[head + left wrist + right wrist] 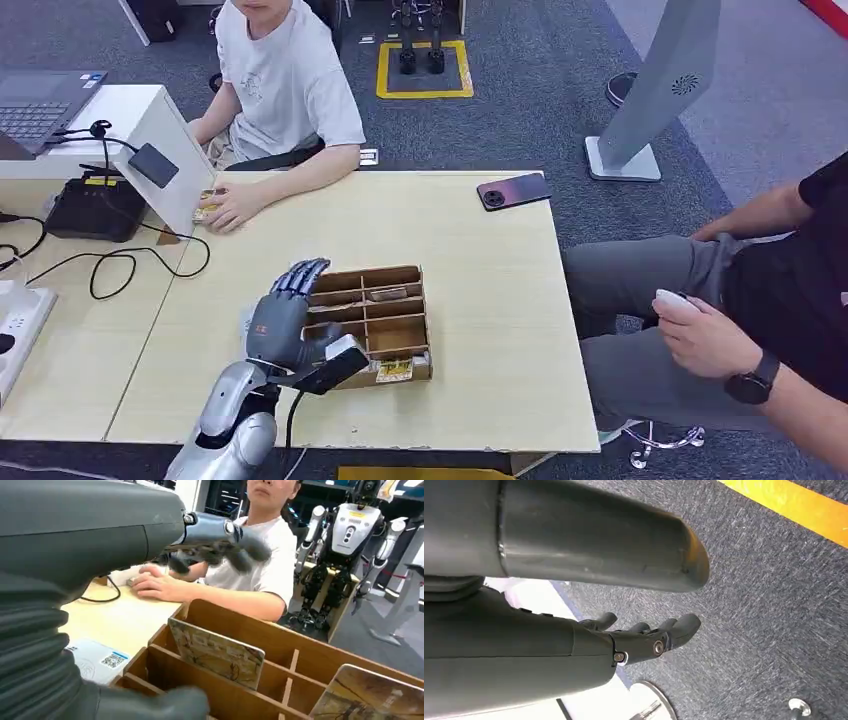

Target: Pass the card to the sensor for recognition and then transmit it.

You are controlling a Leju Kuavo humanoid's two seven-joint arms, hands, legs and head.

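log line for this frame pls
stage: reaching for card | left hand: open, over wooden card box | card: upright in box slot | right hand: open, hanging over floor

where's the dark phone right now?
Head view: the dark smartphone lies flat at the wooden table's far right corner, beyond the brown compartmented card box, nearest the seated person in black.

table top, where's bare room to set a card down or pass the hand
Free: the stretch between the wooden organizer and the phone, and the table right of the organizer. Crowded: the far left corner, with the sensor stand, cables and a person's hand.
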